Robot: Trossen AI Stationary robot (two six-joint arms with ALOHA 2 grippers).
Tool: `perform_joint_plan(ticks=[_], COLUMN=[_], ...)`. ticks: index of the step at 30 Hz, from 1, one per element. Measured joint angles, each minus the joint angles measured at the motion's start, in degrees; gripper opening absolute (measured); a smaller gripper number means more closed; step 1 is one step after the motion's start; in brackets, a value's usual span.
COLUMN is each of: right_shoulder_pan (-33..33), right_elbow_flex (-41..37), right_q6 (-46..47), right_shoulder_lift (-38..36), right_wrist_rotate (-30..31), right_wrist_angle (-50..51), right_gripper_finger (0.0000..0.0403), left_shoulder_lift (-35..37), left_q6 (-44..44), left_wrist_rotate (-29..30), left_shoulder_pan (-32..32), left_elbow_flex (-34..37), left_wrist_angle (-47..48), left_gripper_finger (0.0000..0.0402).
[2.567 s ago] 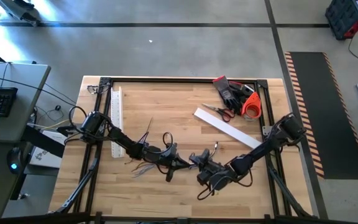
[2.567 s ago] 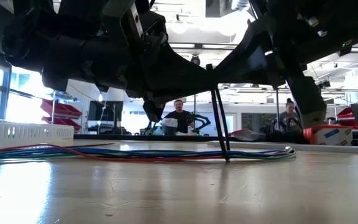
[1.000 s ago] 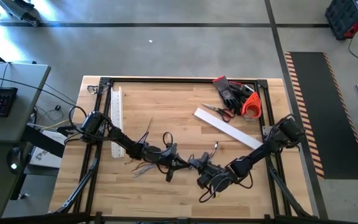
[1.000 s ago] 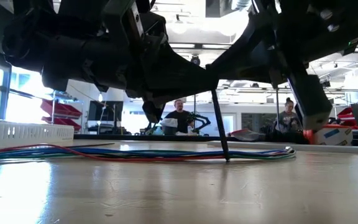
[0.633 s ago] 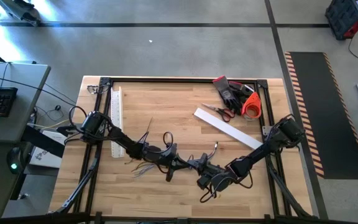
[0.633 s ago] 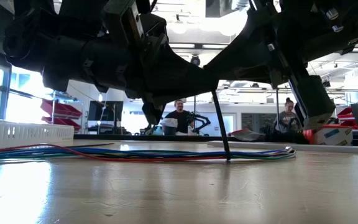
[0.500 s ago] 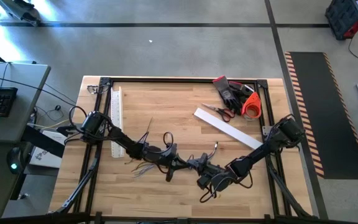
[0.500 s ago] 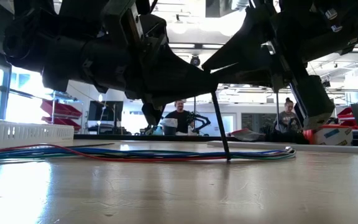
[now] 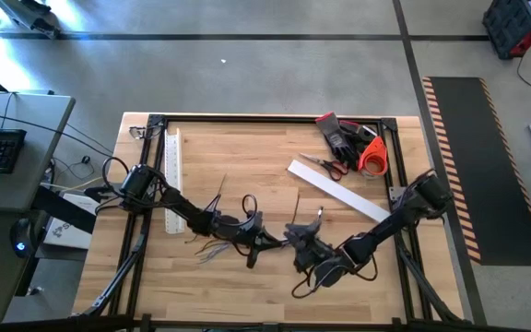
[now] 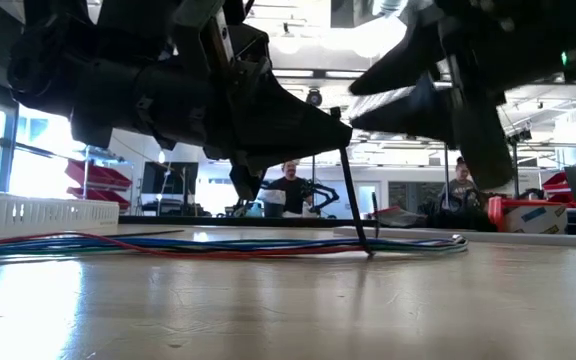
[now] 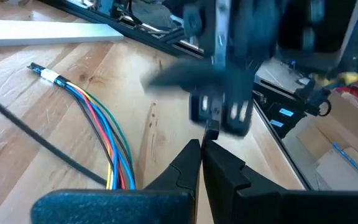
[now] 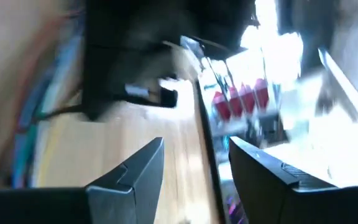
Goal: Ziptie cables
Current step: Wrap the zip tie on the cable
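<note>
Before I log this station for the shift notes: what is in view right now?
cables: one bunch, blue, red, yellow, green, table middle
zipties: two, dark, one standing on the cables, one by the left arm
duct: one, white, slotted, left side
flat strip: one, white, right of centre
scissors: one pair, far right
gloves: dark, far right corner
tape roll: one, orange-red, by the gloves
table: one, wooden
people: two, background
left gripper: shut on ziptie
right gripper: open, beside left gripper
</note>
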State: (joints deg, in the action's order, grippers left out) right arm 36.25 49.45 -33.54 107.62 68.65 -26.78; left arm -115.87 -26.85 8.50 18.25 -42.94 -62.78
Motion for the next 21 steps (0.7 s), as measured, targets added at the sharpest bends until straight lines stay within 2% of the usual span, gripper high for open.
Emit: perform_joint_plan(ticks=[2, 4, 8, 10, 13, 17, 21], right_shoulder_pan=[-0.6, -2.0, -7.5, -11.1, -16.9, -23.9, -27.9], right_elbow_flex=[0.0, 0.0, -0.2, -2.0, -7.1, -15.6, -20.4], right_q6=[10.7, 25.4, 59.5, 68.8, 70.6, 69.5, 69.8], right_shoulder_lift=[-2.8, -6.7, -15.0, -17.4, -18.1, -15.7, -12.6], right_wrist_rotate=[1.5, -0.7, -14.2, -22.1, -33.1, -46.6, -54.4], right_wrist_angle=[6.9, 18.6, 43.7, 47.9, 42.8, 22.1, 5.8], right_gripper_finger=[0.0167, 0.0167, 0.0168, 0.0173, 0.0189, 0.0211, 0.0215], left_shoulder_lift=[0.0, 0.0, 0.0, 0.0, 0.0, 0.0, 0.0], left_q6=[0.0, 0.0, 0.0, 0.0, 0.2, 0.6, 0.6], left_wrist_rotate=[-0.1, -0.1, -0.1, -0.1, -0.3, -0.3, -0.3], left_shoulder_pan=[0.0, 0.0, 0.0, 0.0, 0.0, 0.0, 0.0], left_elbow_flex=[0.0, 0.0, 0.0, 0.0, 0.0, 0.0, 0.0], left_wrist_angle=[0.0, 0.1, 0.1, 0.1, 0.1, 0.0, 0.0], left_gripper_finger=[0.0000, 0.0000, 0.0000, 0.0000, 0.0000, 0.0000, 0.0000])
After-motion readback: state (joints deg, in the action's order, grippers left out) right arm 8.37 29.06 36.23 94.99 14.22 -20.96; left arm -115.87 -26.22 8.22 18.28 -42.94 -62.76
